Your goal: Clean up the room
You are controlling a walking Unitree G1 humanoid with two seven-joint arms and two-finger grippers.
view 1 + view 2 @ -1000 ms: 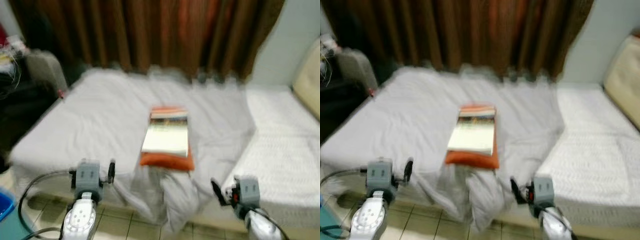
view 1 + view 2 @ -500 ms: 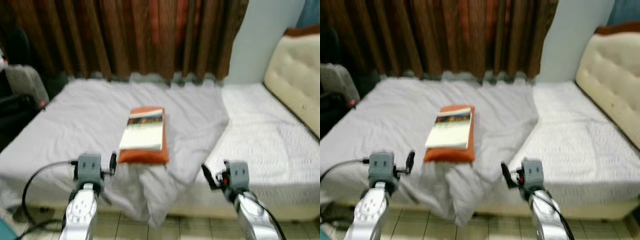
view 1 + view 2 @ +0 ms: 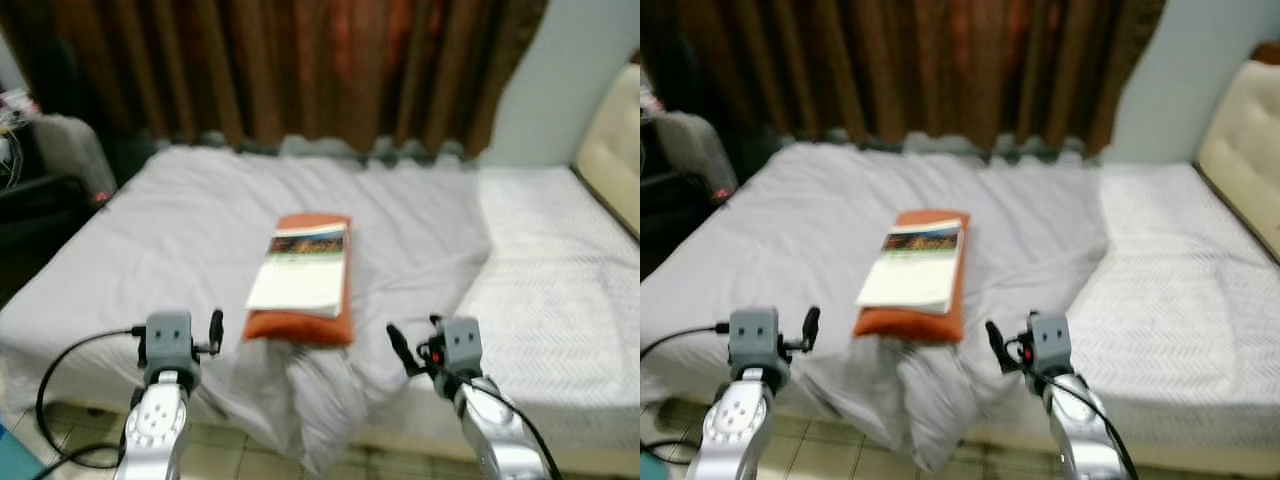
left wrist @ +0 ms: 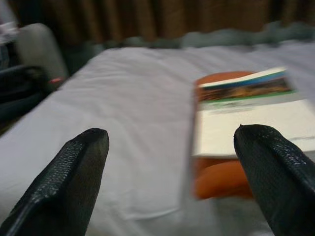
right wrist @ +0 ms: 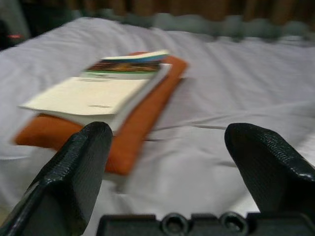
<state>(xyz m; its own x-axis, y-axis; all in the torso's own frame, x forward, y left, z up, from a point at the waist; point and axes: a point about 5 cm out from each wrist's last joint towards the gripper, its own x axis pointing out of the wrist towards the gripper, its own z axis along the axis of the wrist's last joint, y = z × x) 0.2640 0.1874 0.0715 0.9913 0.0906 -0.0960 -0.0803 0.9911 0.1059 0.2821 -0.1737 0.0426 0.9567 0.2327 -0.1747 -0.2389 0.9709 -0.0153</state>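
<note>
My left fingers (image 4: 74, 182) are spread wide apart, with nothing between them. My right fingers (image 5: 74, 172) are wide apart too and hold nothing. Both sets hang in the air at the near edge of the bed (image 3: 560, 300), not touching it. My left gripper (image 3: 213, 330) is a little to the left of the things I want, and my right gripper (image 3: 400, 350) is a little to the right.

Between them, just ahead on the bed, is a book (image 3: 303, 270). It lies flat on top of an orange cushion (image 3: 300, 325). The cushion sits on a gray sheet (image 3: 200, 230) that is bunched up only near the front and hangs off the near edge. On the right the bare white mattress (image 3: 560, 260) shows.

I think the book is stiff and not very heavy. Its cover looks smooth, so it may slip. I would pinch it at the near short edge. The cushion looks soft and squishy and light. I would grab it at a corner or a side edge. If I lift the cushion first, the book may slide off. The sheet is floppy and will drag.

Behind the bed hang brown curtains (image 3: 300, 70).
</note>
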